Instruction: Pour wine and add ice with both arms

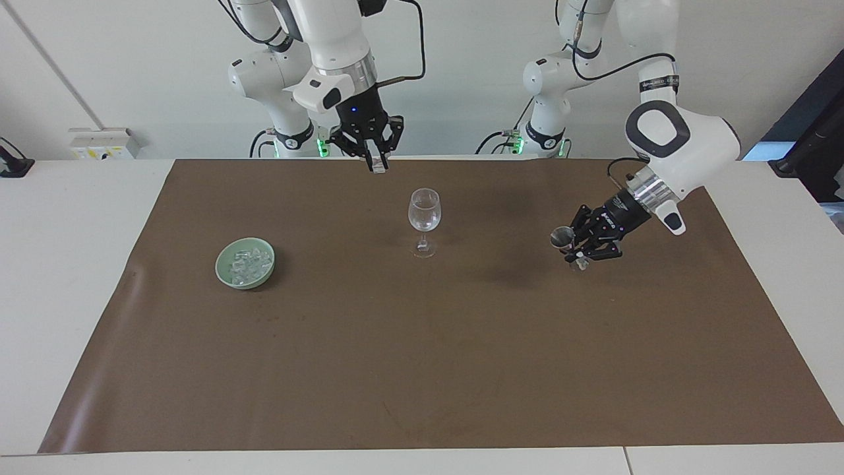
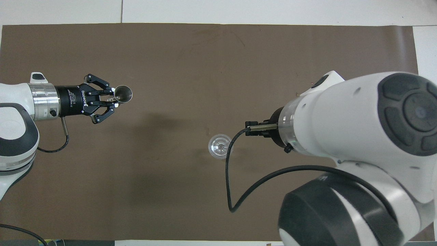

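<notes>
A clear wine glass (image 1: 424, 221) (image 2: 221, 146) stands upright mid-mat. My right gripper (image 1: 376, 161) (image 2: 248, 124) hangs in the air beside it, on the right arm's side, shut on one small clear ice cube (image 1: 378, 166). More ice (image 1: 245, 262) lies in a pale green bowl (image 1: 223, 270) toward the right arm's end; the right arm hides that bowl in the overhead view. My left gripper (image 1: 580, 249) (image 2: 114, 99) is well above the mat toward the left arm's end, shut on a metal jigger (image 1: 562, 236) (image 2: 123, 94) with its mouth up. Wine itself is not visible.
A brown mat (image 1: 395, 363) covers most of the white table (image 1: 66, 297). The right arm's bulky upper links (image 2: 358, 136) hang over the mat between the glass and the right arm's end.
</notes>
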